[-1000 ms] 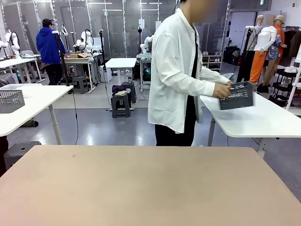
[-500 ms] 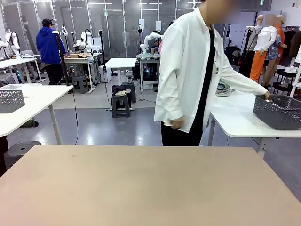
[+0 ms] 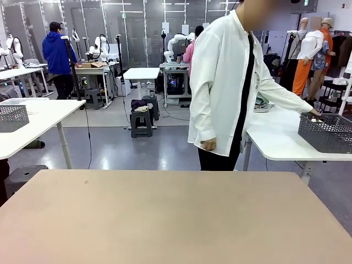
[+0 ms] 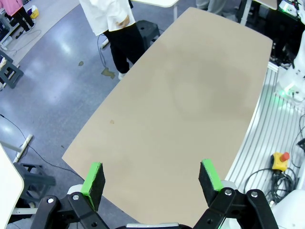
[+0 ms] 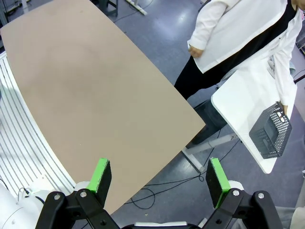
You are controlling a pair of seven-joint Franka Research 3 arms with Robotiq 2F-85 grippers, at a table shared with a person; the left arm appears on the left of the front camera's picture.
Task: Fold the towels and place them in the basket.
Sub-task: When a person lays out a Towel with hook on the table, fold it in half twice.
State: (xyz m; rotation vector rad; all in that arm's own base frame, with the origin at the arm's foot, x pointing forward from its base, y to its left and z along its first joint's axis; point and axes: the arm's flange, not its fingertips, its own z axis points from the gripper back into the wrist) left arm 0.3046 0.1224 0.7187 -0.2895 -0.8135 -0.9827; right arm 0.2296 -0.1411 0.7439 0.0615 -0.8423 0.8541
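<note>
Front view: the person's hand [image 3: 315, 114] is at the basket [image 3: 328, 133] far right, so this is setup. Your left gripper [image 4: 152, 168] and right gripper [image 5: 158, 166] have fingers released, empty; wait for towels.

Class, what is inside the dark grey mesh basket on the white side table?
A person's hand reaches the rim of the dark grey mesh plastic basket; its walls hide the interior.

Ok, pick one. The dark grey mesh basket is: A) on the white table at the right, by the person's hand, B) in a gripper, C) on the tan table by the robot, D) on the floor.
A: the basket rests on the white table, with the person's hand at its rim.
</note>
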